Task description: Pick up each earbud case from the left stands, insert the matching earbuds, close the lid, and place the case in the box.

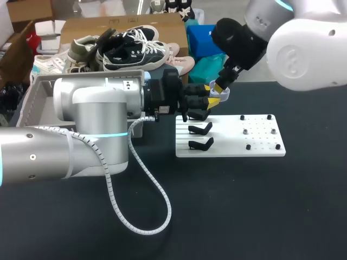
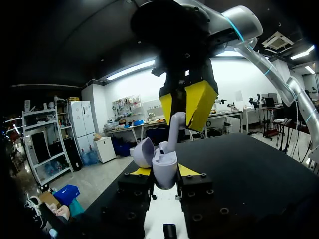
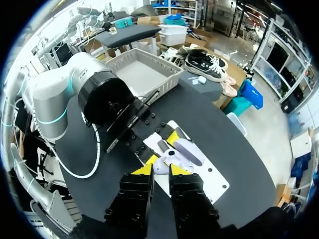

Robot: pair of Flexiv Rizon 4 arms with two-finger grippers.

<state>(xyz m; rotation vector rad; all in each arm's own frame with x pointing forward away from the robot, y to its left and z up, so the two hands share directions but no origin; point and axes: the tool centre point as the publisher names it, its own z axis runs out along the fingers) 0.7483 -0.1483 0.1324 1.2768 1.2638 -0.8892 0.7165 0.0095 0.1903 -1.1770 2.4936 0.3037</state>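
Note:
My left gripper (image 1: 210, 101) is shut on a pale lavender earbud case (image 2: 164, 168), holding it above the white stand board (image 1: 230, 142). The case's lid (image 2: 143, 152) stands open to one side. From above, my right gripper (image 2: 187, 102) is shut on a white earbud (image 2: 175, 124), whose lower end sits in the case's opening. In the right wrist view the earbud (image 3: 162, 167) shows between my right gripper's (image 3: 160, 170) yellow tips, with the open case (image 3: 188, 152) just beyond. Two black stands (image 1: 200, 129) on the board's left side are bare.
A grey basket (image 1: 42, 93) stands at the table's back left, partly hidden by my left arm. Small black pegs (image 1: 248, 147) dot the board's right half. A white cable loop (image 1: 142, 219) from the left arm hangs over the dark tabletop in front.

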